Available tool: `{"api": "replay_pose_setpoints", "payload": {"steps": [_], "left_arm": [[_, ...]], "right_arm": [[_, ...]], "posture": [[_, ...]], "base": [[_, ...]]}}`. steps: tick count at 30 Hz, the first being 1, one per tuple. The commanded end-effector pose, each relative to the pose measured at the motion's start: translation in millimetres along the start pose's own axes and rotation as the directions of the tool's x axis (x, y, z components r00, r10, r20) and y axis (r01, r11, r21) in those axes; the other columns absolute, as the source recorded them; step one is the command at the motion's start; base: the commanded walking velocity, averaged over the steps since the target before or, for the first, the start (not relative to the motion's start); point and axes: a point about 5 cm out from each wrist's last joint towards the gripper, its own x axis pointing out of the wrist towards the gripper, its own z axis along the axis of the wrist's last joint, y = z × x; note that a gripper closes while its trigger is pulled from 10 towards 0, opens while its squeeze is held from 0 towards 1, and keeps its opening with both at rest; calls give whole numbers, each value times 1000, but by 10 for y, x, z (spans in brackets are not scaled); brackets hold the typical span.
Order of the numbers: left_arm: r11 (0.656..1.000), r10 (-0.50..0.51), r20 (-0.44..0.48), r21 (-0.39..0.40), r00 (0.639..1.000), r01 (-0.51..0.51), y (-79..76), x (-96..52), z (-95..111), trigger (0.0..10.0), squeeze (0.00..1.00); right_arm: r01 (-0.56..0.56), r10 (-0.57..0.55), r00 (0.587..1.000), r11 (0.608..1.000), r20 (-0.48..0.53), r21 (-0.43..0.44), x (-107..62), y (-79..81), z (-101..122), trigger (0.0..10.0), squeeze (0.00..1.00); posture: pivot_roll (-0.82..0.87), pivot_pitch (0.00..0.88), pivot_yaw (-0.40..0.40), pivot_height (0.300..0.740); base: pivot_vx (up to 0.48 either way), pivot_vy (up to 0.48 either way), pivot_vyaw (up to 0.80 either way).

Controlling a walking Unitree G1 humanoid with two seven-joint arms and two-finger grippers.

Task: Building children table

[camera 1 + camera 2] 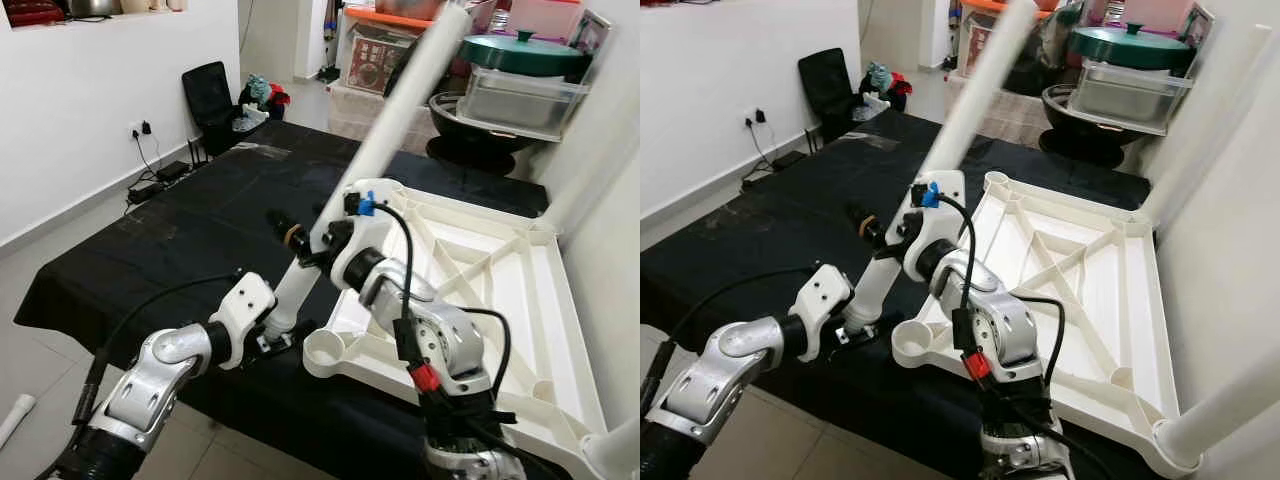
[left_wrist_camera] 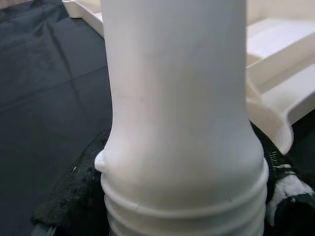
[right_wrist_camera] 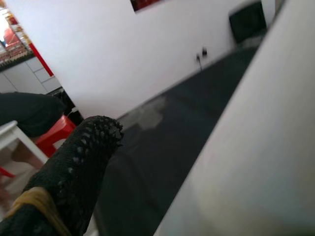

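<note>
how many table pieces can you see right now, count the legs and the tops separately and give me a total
Table legs: 4, one held by the left claw and right claw, two already standing in corners of the top, one on the floor.
Tabletops: 1, upside down.
Total: 5

The table leg (image 2: 177, 108) ran past the picture's edges, its threaded end cut off between the left gripper's fingers (image 2: 74, 196); their tips were hidden.

A white table leg (image 1: 400, 120) and cream tabletop (image 1: 500, 270) lie over a black cloth (image 1: 180, 230).
</note>
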Motion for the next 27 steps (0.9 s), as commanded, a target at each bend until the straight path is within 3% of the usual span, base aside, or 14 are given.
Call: {"api": "replay_pose_setpoints", "payload": {"steps": [1,8,9,11,12,15,17,20,21,27], "left_arm": [[996,-58,5,67,998,57,-62,0,22,314,0],[991,-79,-12,106,997,80,-83,-22,-7,0,0],[990,-83,-11,118,996,84,-101,-12,-11,0,0],[988,-86,-10,124,996,86,-113,-4,-12,0,0],[987,-89,-8,130,996,89,-127,5,-13,0,0],[987,-91,-7,135,996,91,-136,11,-14,0,0],[986,-91,-4,141,996,91,-143,17,-19,0,0],[986,-91,-4,141,996,91,-143,17,-19,0,0],[985,-87,-7,151,996,87,-146,18,-33,118,0],[984,-73,-7,160,997,73,-144,27,-45,0,0]], "right_arm": [[42,-36,997,995,-68,92,35,-53,-102,10000,1000],[95,-61,989,961,-134,260,86,-86,-194,10000,1000],[109,-63,987,938,-149,329,101,-93,-224,8471,0],[118,-63,985,921,-158,372,109,-96,-245,8471,0],[137,-78,985,898,-154,418,113,-112,-255,0,0],[149,-90,984,882,-152,448,113,-123,-260,0,0],[166,-104,984,838,-146,519,114,-134,-244,0,0],[166,-104,984,838,-146,519,114,-134,-244,0,0],[157,-93,986,810,-140,565,113,-102,-208,0,0],[142,-88,989,782,-117,607,102,-69,-137,0,0]], "posture": [[59,0,-105,740],[57,0,-105,740],[57,0,-107,740],[57,0,-107,740],[55,0,-107,740],[55,0,-107,740],[55,0,-107,740],[55,0,-107,740],[55,0,-104,740],[55,0,-104,740]], "base": [[0,0,0],[0,0,0],[0,0,0],[0,0,0],[0,0,0],[0,0,0],[0,0,0],[0,0,0],[0,0,0],[0,0,0]]}}
